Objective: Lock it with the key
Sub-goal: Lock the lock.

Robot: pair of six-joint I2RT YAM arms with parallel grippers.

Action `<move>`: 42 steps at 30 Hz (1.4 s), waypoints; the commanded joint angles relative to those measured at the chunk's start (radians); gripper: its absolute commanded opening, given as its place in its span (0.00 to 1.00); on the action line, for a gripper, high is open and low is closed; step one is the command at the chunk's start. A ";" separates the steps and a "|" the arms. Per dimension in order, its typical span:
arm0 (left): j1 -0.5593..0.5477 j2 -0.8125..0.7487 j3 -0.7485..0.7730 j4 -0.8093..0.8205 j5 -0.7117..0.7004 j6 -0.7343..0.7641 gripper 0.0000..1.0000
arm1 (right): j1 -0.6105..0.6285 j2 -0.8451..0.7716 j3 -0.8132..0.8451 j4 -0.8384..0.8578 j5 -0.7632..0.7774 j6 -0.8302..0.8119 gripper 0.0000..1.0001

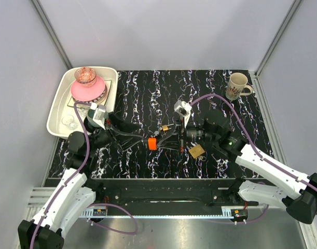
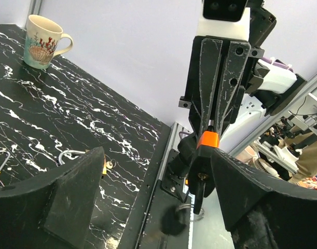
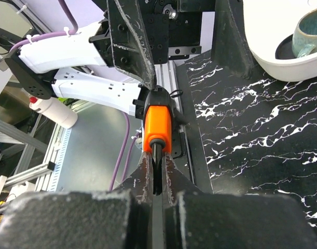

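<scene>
Top external view, far left: a white rectangular plastic tray [image 1: 55,111] is seen on the black, white-veined marbled tabletop [image 1: 148,88]. A pink plate [image 1: 88,92] sits in the tray, and a red-and-white patterned bowl is set on top of the plate. Just right of the tray, the left claw [image 1: 142,139] is stretched toward the middle of the tabletop. In the left wrist view its two fingers [image 2: 70,197] are spread wide, and nothing is gripped by them.

Between those fingers, the small metal key with a bright orange plastic head [image 2: 207,140] is seen. The key is found near the centre of the tabletop, between the two claws. It is held by the right claw [image 1: 161,139]. In the right wrist view that claw's fingers [image 3: 142,176] are pressed together on the slim dark part next to the orange head. A dark piece is seen below the head in the left wrist view, and what it is cannot quite be made out.

A small brass padlock [image 1: 164,127] lies just behind the key. A larger brass padlock [image 1: 196,151] lies to the right, nearer the front edge. At the far right back corner, a cream ceramic mug with a painted pattern [image 1: 237,85] stands upright.
</scene>
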 commanded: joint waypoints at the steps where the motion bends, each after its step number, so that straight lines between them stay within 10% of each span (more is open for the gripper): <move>1: 0.003 -0.042 0.017 -0.020 0.073 0.006 0.86 | -0.012 -0.019 0.015 0.081 -0.003 0.010 0.00; 12: 0.003 -0.097 -0.026 -0.060 0.097 0.006 0.61 | -0.019 -0.008 0.018 0.087 0.005 0.018 0.00; 20: 0.003 -0.094 -0.031 -0.024 0.087 -0.011 0.00 | -0.018 -0.006 0.017 0.088 -0.003 0.027 0.00; 42: 0.096 -0.292 -0.015 -0.368 -0.095 0.139 0.00 | -0.038 -0.043 -0.018 0.087 0.025 0.037 0.00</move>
